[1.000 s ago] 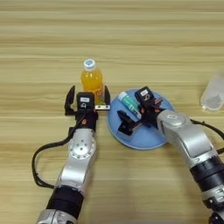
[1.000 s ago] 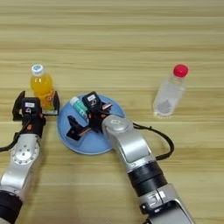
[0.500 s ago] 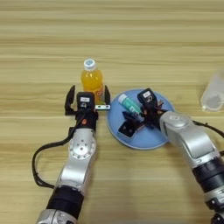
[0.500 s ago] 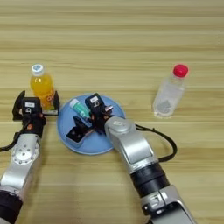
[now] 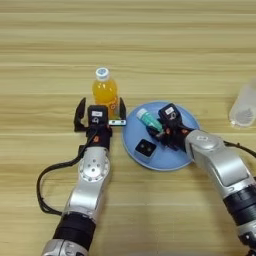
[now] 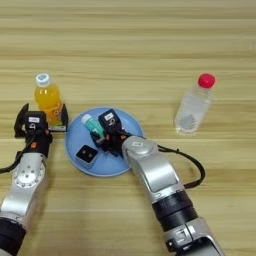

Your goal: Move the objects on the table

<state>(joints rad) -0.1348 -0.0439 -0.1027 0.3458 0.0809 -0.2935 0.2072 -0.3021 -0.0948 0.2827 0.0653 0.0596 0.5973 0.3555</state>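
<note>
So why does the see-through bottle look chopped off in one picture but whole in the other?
In the left eye view the clear plastic bottle sits at the right edge, so the frame cuts it and its cap is out of the picture; the right eye view reaches further right and shows the whole bottle with its red cap, casting only a faint shadow on the light-brown wooden table.

Your left gripper (image 5: pixel 100 107) sits at the end of an arm reaching straight forward from the lower left, its two black fingers spread wide apart. Your right gripper (image 5: pixel 159 131) angles in from the lower right, forearm bent leftward; its finger state is unclear.
</note>
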